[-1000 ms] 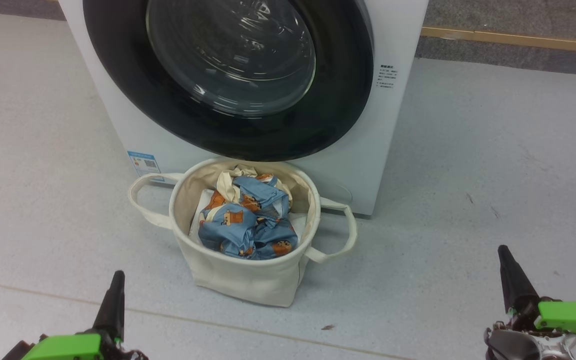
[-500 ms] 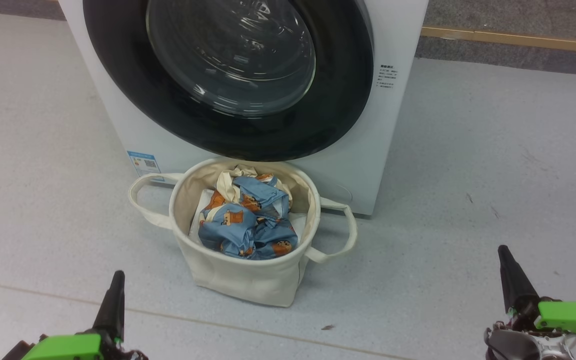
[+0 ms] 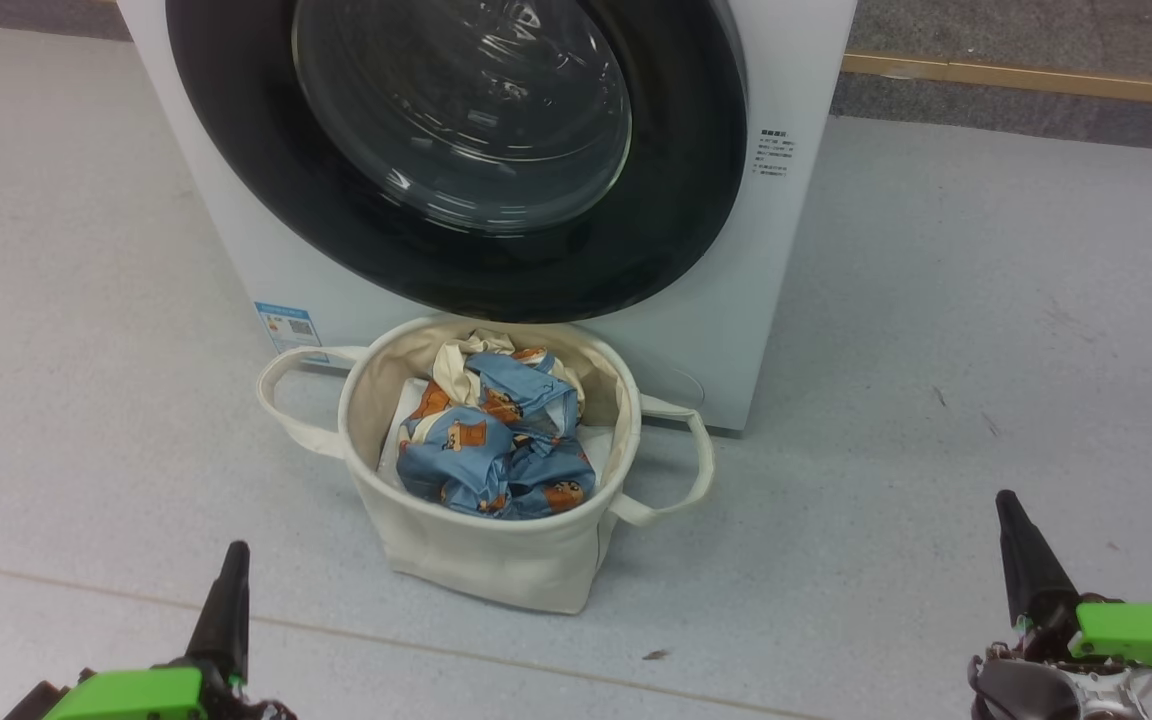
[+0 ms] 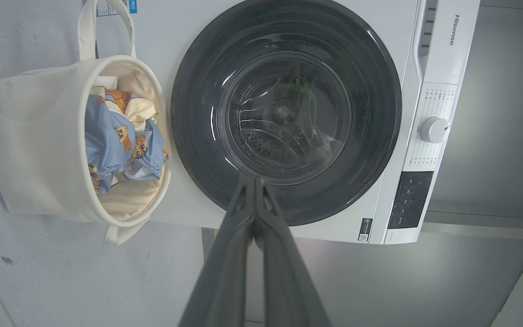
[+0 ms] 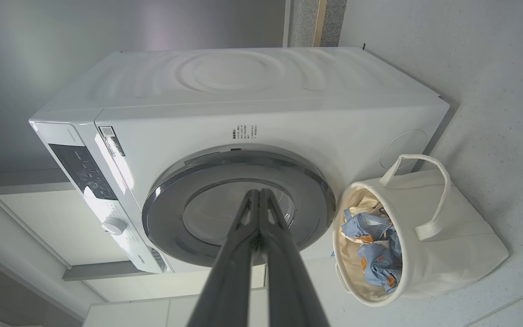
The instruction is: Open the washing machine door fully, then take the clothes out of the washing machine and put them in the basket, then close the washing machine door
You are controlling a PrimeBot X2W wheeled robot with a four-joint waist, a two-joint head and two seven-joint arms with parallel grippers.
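The washing machine (image 3: 736, 300) (image 4: 443, 54) (image 5: 252, 91) stands ahead with its black-rimmed glass door (image 3: 456, 150) (image 4: 286, 111) (image 5: 239, 204) closed flat against its front. The cream basket (image 3: 496, 560) (image 4: 30, 136) (image 5: 452, 245) sits on the floor right under the door. Blue bear-print clothes (image 3: 496, 440) (image 4: 116, 141) (image 5: 375, 250) lie bunched inside it. My left gripper (image 3: 233, 560) (image 4: 254, 181) rests low at the lower left, shut with nothing in it. At the lower right my right gripper (image 3: 1008, 505) (image 5: 259, 195) is likewise shut and empty. Both stay well back from the basket.
Grey floor (image 3: 936, 350) spreads all around the washer and basket. A wooden strip (image 3: 1026, 78) runs along the far wall at the right. The washer's dial (image 4: 433, 129) and control panel (image 4: 409, 200) sit on its top band.
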